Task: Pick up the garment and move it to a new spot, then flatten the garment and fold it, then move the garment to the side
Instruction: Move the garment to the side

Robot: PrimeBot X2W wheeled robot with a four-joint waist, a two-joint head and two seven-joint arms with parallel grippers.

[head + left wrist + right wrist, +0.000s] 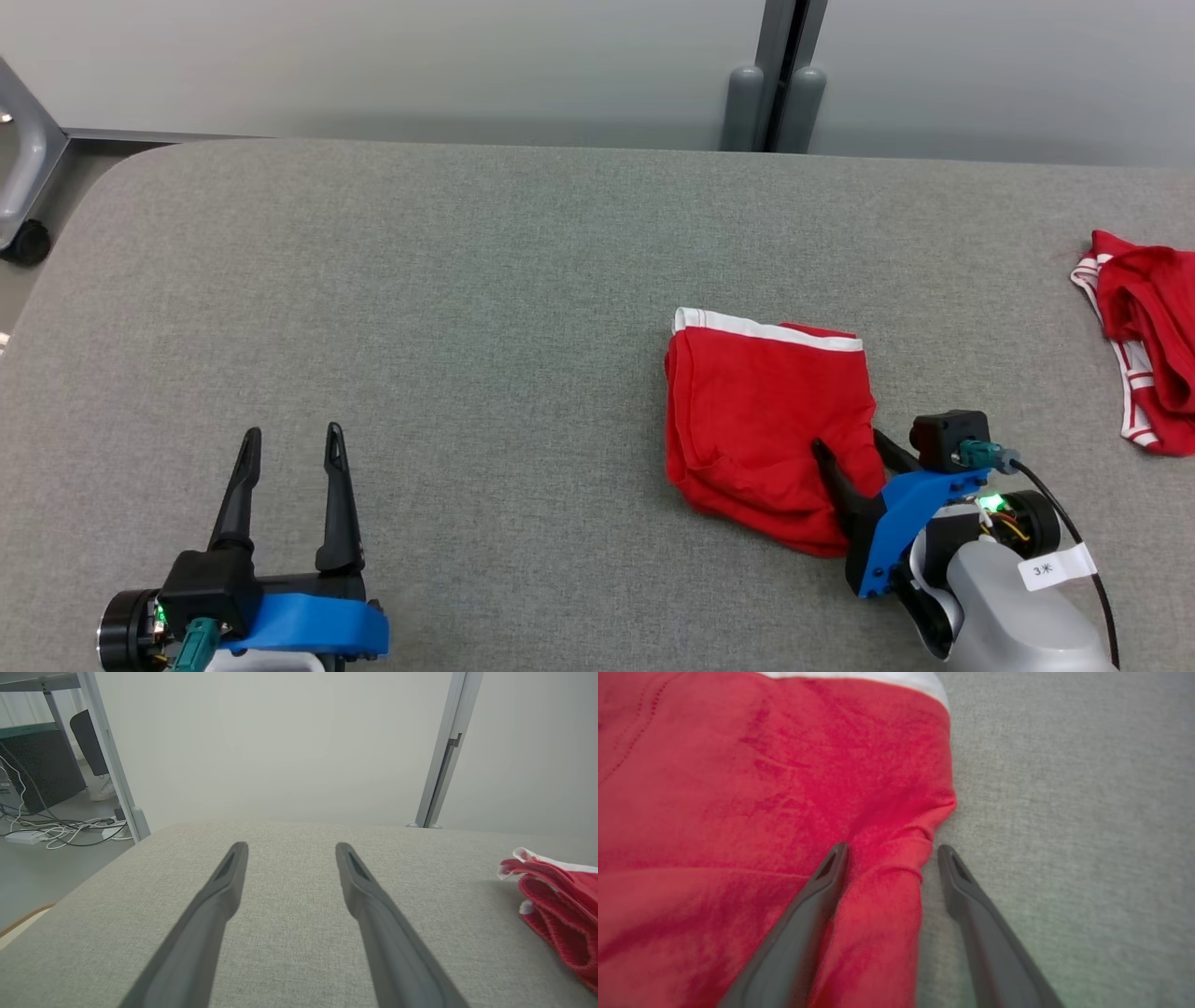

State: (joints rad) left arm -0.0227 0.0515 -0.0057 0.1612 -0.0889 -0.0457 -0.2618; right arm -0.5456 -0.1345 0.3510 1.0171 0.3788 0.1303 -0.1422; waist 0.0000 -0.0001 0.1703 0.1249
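Red shorts [761,411] with a white waistband lie folded right of centre on the grey table [467,280]. The right gripper [848,443], jaws spread, straddles their lower right edge, likely to pinch it and drag them aside. The left gripper [292,434] rests open, lower left.

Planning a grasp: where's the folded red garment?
In head view, the folded red garment lies right of table centre, its near edge straddled by the open right gripper.
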